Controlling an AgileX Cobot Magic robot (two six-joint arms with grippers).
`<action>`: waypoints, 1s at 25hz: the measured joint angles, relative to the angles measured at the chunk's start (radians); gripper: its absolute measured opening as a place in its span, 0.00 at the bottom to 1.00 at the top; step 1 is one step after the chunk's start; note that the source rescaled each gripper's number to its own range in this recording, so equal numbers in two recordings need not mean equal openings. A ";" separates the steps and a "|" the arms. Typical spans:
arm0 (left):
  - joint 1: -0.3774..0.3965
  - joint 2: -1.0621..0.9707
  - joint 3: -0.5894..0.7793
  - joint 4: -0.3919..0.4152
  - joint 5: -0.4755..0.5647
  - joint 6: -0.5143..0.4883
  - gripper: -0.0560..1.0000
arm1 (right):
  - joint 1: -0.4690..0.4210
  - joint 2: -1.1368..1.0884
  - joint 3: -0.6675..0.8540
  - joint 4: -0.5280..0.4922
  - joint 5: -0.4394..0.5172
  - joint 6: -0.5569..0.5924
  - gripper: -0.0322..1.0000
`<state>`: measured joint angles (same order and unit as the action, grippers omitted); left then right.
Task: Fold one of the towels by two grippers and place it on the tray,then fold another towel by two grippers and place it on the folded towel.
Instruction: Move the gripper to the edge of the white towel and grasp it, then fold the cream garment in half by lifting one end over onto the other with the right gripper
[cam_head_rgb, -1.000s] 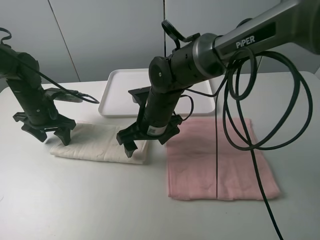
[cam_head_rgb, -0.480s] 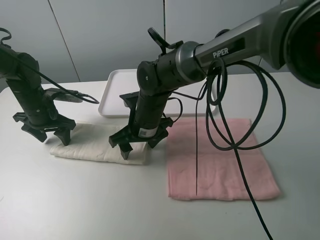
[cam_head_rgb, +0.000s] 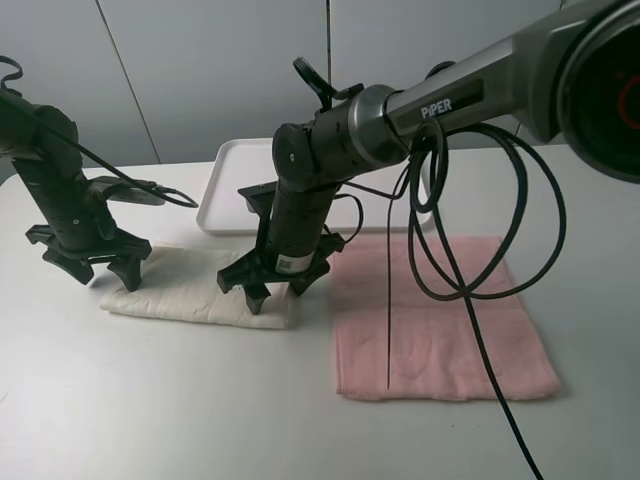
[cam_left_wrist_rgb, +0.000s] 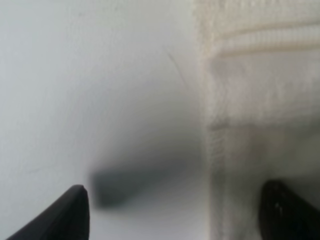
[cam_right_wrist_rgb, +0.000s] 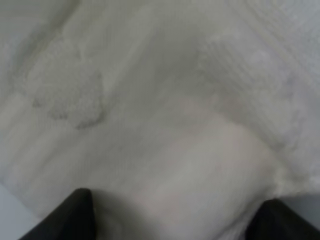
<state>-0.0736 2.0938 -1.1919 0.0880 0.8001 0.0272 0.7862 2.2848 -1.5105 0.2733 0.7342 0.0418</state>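
A cream towel (cam_head_rgb: 195, 290), folded into a long strip, lies on the table in front of the white tray (cam_head_rgb: 235, 190). A pink towel (cam_head_rgb: 440, 315) lies flat to its right. My left gripper (cam_head_rgb: 90, 268) is open and stands low over the strip's left end; in the left wrist view its fingertips (cam_left_wrist_rgb: 67, 210) straddle the towel's edge (cam_left_wrist_rgb: 240, 100). My right gripper (cam_head_rgb: 268, 293) is open and reaches across to press down on the strip's right end. The right wrist view shows cream towel (cam_right_wrist_rgb: 165, 115) filling the gap between its fingertips (cam_right_wrist_rgb: 75, 215).
Black cables (cam_head_rgb: 470, 260) hang from the right arm over the pink towel. The tray holds nothing. Bare white table (cam_head_rgb: 200, 400) lies in front of both towels.
My right gripper has moved left and down onto the right end of the cream towel. The left gripper has stayed where it was.
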 joint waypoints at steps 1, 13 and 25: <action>0.000 0.000 0.000 0.000 0.000 0.000 0.90 | 0.000 0.002 0.000 0.000 -0.001 0.000 0.55; 0.000 0.000 0.000 0.000 0.000 0.000 0.90 | 0.000 0.007 0.000 0.082 -0.018 -0.095 0.07; 0.000 0.000 0.000 0.000 0.000 0.000 0.90 | 0.000 -0.125 0.008 0.074 -0.032 -0.101 0.07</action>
<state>-0.0736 2.0938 -1.1919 0.0880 0.8001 0.0272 0.7862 2.1596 -1.5021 0.3477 0.7020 -0.0592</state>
